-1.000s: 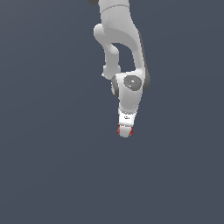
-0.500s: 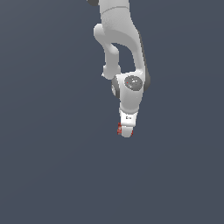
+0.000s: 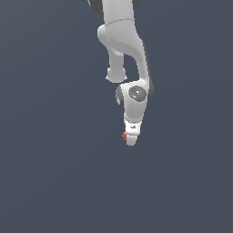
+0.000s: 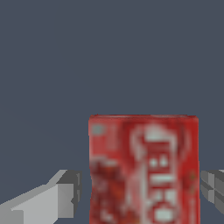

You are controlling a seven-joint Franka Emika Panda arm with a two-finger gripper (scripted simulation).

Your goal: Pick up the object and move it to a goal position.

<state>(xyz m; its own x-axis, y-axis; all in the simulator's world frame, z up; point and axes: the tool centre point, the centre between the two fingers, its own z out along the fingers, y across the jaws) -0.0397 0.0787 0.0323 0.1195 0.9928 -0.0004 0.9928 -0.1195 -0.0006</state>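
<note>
Red box (image 4: 143,168) filling the 5 o'clock part of the wrist view: flat red face, white lettering running sideways down a pale band, a small grey patch near its upper corner, mottled darker red along the lower edge. Cut off by the frame's edge, so full length unseen. Lettering too blurred to read.

Flanked by two grey fingers: one (image 4: 48,199) at 8 o'clock, blocky and pale, its tip just beside the box with a thin dark gap showing; the other (image 4: 213,186) at 4 o'clock, mostly out of frame, also just beside the box. Gripper (image 4: 135,190) straddling the box, one finger on each side; contact not clear on either side, so cannot tell whether clamped on it or loose.

Over in the exterior view: white arm (image 3: 123,50) dropping from 12 o'clock toward centre, wrist joint with a grey disc, then the white gripper (image 3: 131,139) pointing down, just past centre toward 5 o'clock. Only a sliver of the red box (image 3: 124,134) peeking out on either side of the fingertips, more on the exterior view's left, the rest hidden behind the white hand. Fingers themselves not distinguishable there. Plain dark slate background (image 3: 50,173) all around; whether the box rests on a surface or hangs above it, not to be told.
</note>
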